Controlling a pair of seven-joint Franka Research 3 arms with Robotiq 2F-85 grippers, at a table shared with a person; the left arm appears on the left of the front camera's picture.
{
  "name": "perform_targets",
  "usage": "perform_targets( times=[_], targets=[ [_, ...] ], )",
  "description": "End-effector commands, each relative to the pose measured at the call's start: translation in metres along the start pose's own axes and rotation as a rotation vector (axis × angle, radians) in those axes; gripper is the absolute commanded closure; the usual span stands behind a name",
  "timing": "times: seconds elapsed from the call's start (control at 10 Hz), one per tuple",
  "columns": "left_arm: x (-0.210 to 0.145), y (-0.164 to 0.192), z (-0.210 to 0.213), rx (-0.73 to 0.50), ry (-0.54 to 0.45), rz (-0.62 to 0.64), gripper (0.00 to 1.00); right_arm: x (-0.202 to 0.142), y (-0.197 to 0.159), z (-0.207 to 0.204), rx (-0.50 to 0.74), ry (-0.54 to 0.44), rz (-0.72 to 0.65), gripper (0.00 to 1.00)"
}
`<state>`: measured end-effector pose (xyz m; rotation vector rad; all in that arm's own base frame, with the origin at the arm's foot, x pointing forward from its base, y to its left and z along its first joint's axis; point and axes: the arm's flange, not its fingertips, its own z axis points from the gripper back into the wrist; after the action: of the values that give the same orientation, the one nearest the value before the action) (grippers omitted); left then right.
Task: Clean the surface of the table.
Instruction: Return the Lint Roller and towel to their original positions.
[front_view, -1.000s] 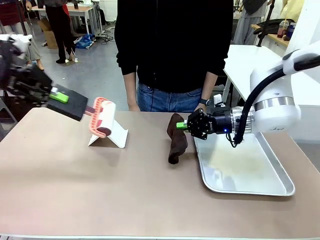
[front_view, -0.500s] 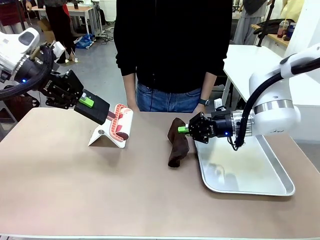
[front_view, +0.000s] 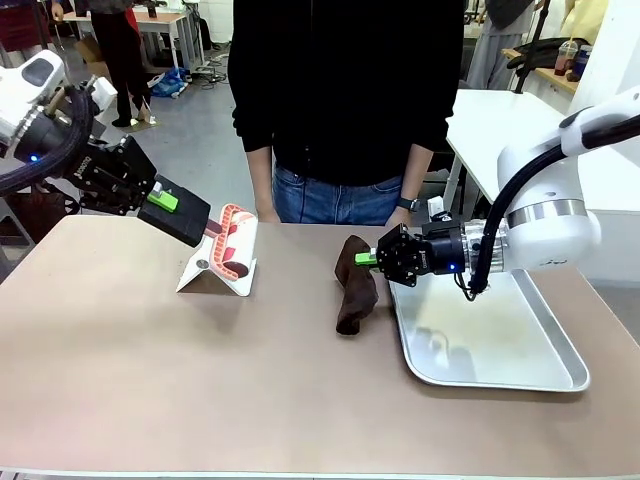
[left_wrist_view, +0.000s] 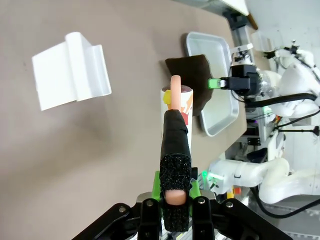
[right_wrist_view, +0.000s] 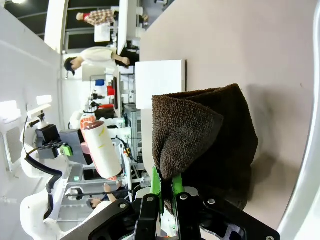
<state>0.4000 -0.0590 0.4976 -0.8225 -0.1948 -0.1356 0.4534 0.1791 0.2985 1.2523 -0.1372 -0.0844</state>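
The table (front_view: 200, 380) is spreading taupe-brown below both grippers, with a silver tray (front_view: 520, 375) lying on it under the right arm. The right gripper (front_view: 366, 259) is pinching a dark brown towel (front_view: 352, 290) by its top edge, jaws pressed tight on the fold; the cloth is hanging down from the fingers and its lower end is hovering just over the table, left of the tray. The left gripper (front_view: 168, 200) is clamping the black padded handle of a lint roller (front_view: 235, 243), whose roll is hovering just beyond its fingertips, above a white stand (front_view: 215, 272).

To wipe well, the right arm should probably be lowering until the towel is bunching flat on the surface, then sweeping away from the tray. The roller likely needs setting down squarely, its roll flat to the top, clear of the stand.
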Motion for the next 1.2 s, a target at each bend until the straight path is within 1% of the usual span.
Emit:
perform_targets(
  times=[0.0,0.1,0.2,0.3,0.4,0.5,0.6,0.7,1.0,1.1],
  targets=[
    [0.025,-0.011,-0.007,0.105,0.093,-0.003,0.78,-0.002,0.009,-0.008,-0.054,-0.010,-0.002,0.90],
    [0.052,-0.020,-0.018,0.154,0.152,0.016,0.78,-0.005,0.008,-0.013,-0.113,-0.019,-0.026,0.90],
    [0.069,-0.025,-0.026,0.190,0.175,0.019,0.78,-0.007,0.003,-0.012,-0.107,-0.017,-0.046,0.90],
    [0.082,-0.030,-0.033,0.221,0.171,0.031,0.78,-0.008,-0.002,-0.010,-0.109,-0.028,-0.068,0.90],
    [0.093,-0.033,-0.040,0.286,0.141,0.063,0.78,-0.007,-0.004,-0.009,-0.121,-0.028,-0.084,0.90],
    [0.103,-0.031,-0.046,0.324,0.131,0.096,0.78,-0.004,-0.004,-0.011,-0.145,-0.024,-0.097,0.90],
    [0.107,-0.029,-0.051,0.330,0.133,0.105,0.78,-0.001,-0.004,-0.014,-0.151,-0.017,-0.101,0.90],
    [0.114,-0.023,-0.056,0.351,0.115,0.130,0.78,0.006,-0.007,-0.017,-0.190,0.004,-0.106,0.90],
    [0.131,-0.009,-0.076,0.353,0.140,0.148,0.78,0.014,-0.003,-0.028,-0.266,0.006,-0.098,0.90],
    [0.136,-0.005,-0.079,0.354,0.133,0.159,0.78,0.016,-0.001,-0.031,-0.297,0.010,-0.101,0.90]
  ],
)
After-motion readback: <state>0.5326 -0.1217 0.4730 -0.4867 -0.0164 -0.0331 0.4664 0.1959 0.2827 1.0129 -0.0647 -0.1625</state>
